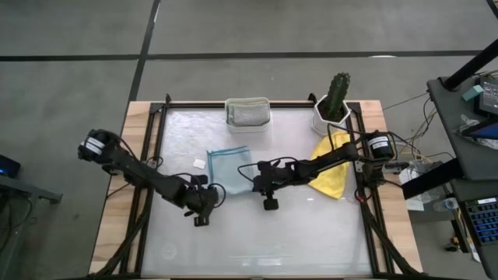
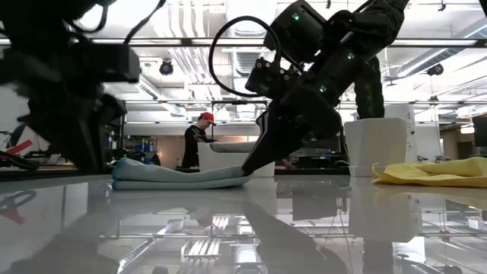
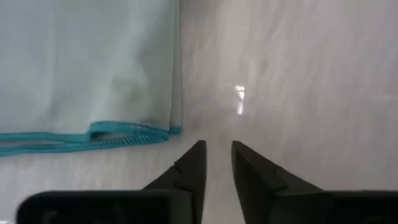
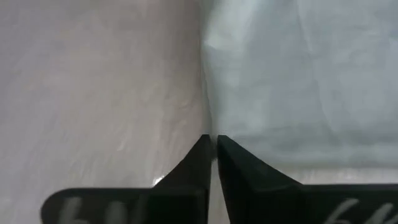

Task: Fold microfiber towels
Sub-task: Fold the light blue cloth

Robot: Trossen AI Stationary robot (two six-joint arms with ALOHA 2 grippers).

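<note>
Towel: the pale blue towel (image 1: 229,166) is lying doubled over just left of table centre, teal hem facing the left arm.
Right gripper (image 4: 213,142): fingers nearly together, nipping the towel's 3 o'clock edge, low at the table.
Left gripper (image 3: 217,149): fingers slightly apart, holding nothing, moving by the towel's 7 o'clock corner.
Doing it well: likely best lifting that edge low, matching hems, then pressing flat.
Outward: yellow towel (image 1: 331,176) at 3 o'clock; tub (image 1: 247,113) at 12 o'clock.
</note>
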